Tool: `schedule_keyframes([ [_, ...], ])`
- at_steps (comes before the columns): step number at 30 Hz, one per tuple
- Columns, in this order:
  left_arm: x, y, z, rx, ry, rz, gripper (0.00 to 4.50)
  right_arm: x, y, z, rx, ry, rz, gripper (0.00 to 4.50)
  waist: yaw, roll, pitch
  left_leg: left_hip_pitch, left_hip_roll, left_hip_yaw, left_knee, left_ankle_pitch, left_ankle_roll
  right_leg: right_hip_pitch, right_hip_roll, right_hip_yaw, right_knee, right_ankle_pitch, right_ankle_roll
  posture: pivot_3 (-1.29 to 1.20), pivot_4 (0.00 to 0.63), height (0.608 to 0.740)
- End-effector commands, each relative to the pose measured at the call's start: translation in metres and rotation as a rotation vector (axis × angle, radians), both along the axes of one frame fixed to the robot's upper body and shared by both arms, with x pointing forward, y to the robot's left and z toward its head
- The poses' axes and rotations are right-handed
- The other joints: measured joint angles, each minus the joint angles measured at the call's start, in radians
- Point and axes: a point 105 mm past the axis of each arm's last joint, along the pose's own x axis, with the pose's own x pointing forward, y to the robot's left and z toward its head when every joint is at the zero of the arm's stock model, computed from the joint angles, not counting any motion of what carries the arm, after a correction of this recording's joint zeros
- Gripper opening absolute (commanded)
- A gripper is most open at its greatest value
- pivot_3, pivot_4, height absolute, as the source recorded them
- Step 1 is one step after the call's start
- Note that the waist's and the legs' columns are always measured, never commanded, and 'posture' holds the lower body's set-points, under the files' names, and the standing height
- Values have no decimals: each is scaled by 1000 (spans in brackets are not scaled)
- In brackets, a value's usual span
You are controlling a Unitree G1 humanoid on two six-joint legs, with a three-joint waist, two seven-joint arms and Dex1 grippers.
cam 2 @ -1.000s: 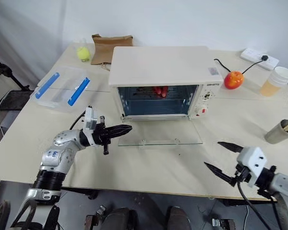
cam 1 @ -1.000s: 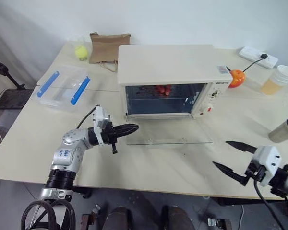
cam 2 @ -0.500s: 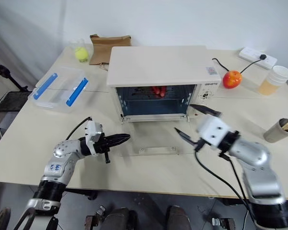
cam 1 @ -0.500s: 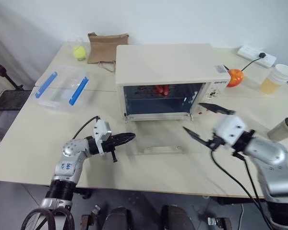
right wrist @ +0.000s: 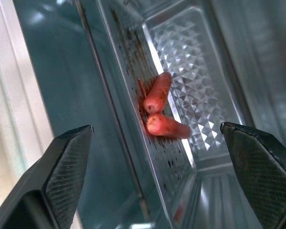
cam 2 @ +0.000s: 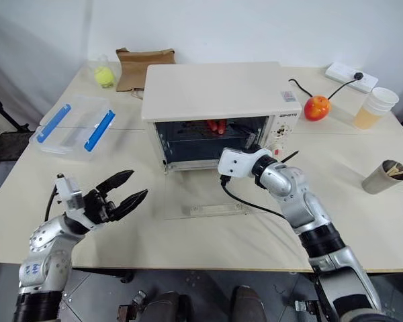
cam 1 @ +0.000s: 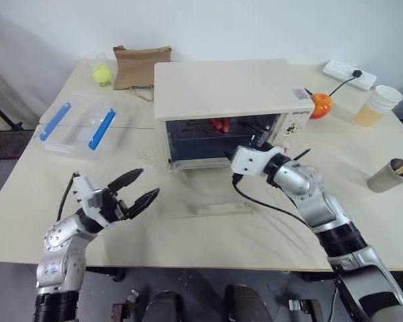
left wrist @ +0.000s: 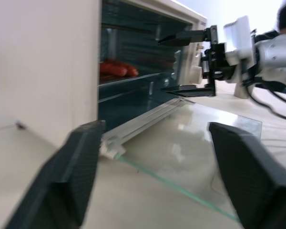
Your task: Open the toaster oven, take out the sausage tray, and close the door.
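On the table (cam 1: pixel 208 235) sits the oven (cam 1: pixel 228 107), the biggest thing here. Its door (cam 1: pixel 235 191) is folded down flat on the table in front of it, glass up. Inside, near the back, lies the tray (right wrist: pixel 186 90) with red sausages (right wrist: pixel 158 107) on it. To the left of the oven is a clear box (cam 1: pixel 77 124) with blue clips. Behind it sit a brown bag (cam 1: pixel 141 66) and a yellow ball (cam 1: pixel 101 73). The right gripper (cam 2: pixel 258 149) is at the oven's open mouth, fingers spread wide, holding nothing. The left gripper (cam 1: pixel 136 190) is over the table, left of the door, fingers spread apart and empty.
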Motion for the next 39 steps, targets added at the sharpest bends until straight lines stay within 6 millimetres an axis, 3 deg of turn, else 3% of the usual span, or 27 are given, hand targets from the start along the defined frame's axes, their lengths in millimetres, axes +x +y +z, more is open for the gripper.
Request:
schedule_keyframes([
  [1, -6, 0, 13, -3, -43, 3, 3793, 7, 5, 12, -6, -73, -14, 4500, 2, 0, 0, 0, 0, -1, 0, 0, 0, 0, 0, 0, 0, 0, 0, 0, 150, 740],
  [6, -6, -4, 13, -12, -41, 1, 3793, 15, 11, 10, 2, -66, -26, 4500, -2, 0, 0, 0, 0, -1, 0, 0, 0, 0, 0, -1, 0, 0, 0, 0, 150, 740],
  [10, -7, -8, 13, -21, -38, -12, 3811, 25, 8, 5, -2, -53, -94, 3317, -4, 0, 0, 0, 0, -1, 0, 0, 0, 0, 0, -1, 0, 0, 0, 0, 150, 740],
  [17, -7, -9, 13, -14, -38, -24, 3811, 25, 7, 8, -5, -60, -94, 957, -4, 1, 0, -1, 0, -1, 0, 0, 0, 0, 0, -2, 0, 0, 0, 0, 150, 740],
  [20, -6, -10, 13, -15, -39, -31, 3811, 25, 8, 12, -3, -68, -86, 170, -4, 1, 0, -1, 0, -1, 0, 0, 0, 0, 1, -2, 0, 0, 0, 0, 150, 740],
  [33, 10, -33, 22, -14, -76, -133, 3811, 10, 15, 40, -23, -140, 11, 170, -3, 1, 1, -3, 0, -2, -1, 0, 0, -2, 1, -2, -1, 0, 0, 0, 150, 740],
  [39, 27, -45, 34, -1, -106, -205, 3811, -3, 15, 32, -33, -103, 44, 170, -6, 1, 1, -15, 0, -2, 1, 0, 0, -12, 2, -6, 1, 0, 0, 0, 150, 740],
])
